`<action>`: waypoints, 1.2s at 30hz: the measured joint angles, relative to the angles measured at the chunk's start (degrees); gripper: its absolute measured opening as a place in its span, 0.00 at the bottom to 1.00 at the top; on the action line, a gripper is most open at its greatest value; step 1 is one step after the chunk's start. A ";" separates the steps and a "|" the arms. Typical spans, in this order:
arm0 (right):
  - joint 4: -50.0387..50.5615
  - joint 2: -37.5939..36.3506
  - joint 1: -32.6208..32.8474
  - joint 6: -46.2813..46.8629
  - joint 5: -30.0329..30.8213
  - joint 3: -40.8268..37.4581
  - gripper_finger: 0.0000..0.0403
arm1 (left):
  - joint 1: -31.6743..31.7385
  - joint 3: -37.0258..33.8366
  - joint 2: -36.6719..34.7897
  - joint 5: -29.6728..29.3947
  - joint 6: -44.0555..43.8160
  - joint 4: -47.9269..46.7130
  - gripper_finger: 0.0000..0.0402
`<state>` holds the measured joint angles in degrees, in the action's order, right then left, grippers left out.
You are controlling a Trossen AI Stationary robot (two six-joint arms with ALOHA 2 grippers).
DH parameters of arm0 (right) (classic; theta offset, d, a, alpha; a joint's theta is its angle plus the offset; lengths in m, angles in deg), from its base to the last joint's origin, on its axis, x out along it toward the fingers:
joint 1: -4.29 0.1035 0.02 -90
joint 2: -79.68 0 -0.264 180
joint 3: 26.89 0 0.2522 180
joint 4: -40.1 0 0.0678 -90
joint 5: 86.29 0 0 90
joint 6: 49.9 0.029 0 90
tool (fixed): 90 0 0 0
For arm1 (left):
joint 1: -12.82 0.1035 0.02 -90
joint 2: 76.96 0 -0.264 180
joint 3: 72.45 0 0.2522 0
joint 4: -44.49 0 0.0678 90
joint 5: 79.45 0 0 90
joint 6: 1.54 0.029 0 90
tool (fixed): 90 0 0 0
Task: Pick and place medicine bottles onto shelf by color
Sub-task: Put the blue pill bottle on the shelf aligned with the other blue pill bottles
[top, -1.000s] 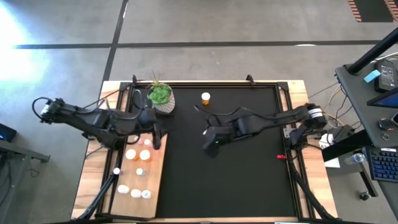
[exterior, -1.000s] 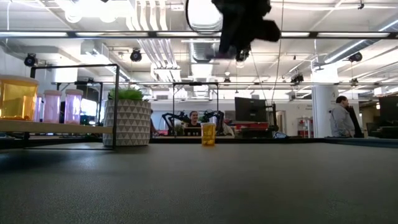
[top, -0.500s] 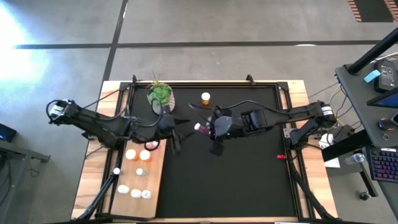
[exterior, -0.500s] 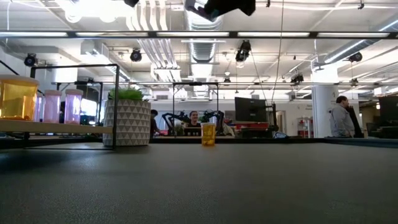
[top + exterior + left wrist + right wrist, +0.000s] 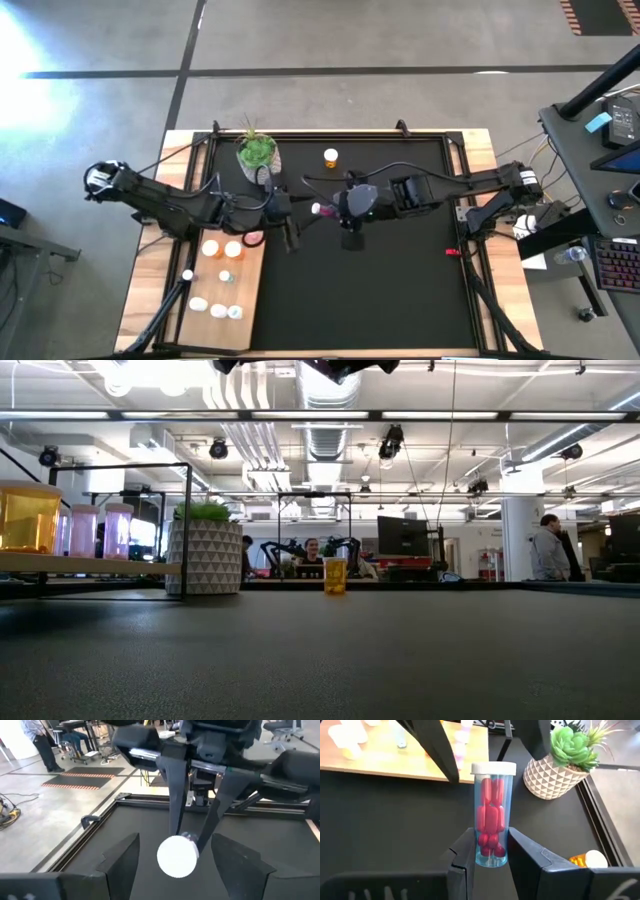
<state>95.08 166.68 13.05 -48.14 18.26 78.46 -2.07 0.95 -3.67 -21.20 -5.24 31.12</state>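
Pinching a red-pill bottle (image 5: 491, 817) above the black mat (image 5: 400, 280), right tool (image 5: 490, 855); left tool (image 5: 175, 857) spread.

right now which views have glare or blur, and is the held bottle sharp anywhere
High view: strong glare washes out the floor's left edge; the held bottle is only a small pink speck. Low view: bright ceiling lights, the grippers cropped at the top. Right wrist view: the bottle in the right gripper is sharp, the plant pot soft. Left wrist view: its white cap is overexposed.

A white patterned pot (image 5: 263, 170) with a green plant (image 5: 257, 149) is set near the far left corner of the black mat (image 5: 400, 290). People are seen beyond the table, one standing (image 5: 548, 552) and one seated (image 5: 312, 550).
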 joint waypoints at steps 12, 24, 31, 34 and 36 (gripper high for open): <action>0.01 -0.15 0.00 -2.56 0.00 0.00 0.21 | 0.21 0.00 1.60 0.42 -3.30 0.65 0.49; 0.46 -0.15 0.02 -2.40 -0.24 0.00 0.21 | 0.27 0.00 1.60 2.15 -3.45 0.62 0.26; 0.49 -0.22 0.02 -2.16 -0.41 0.00 0.21 | 0.26 0.00 1.60 2.78 -4.84 0.60 0.26; 0.51 -0.24 0.04 -0.71 -0.42 0.00 0.23 | 0.26 0.00 1.60 3.04 -4.98 0.65 0.26; 0.59 -0.24 0.04 0.84 -0.39 0.00 0.27 | 0.26 0.00 1.60 3.26 -5.06 0.65 0.26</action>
<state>95.67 166.44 13.09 -47.30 17.87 78.46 -1.81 0.95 -2.07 -17.94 -10.30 31.77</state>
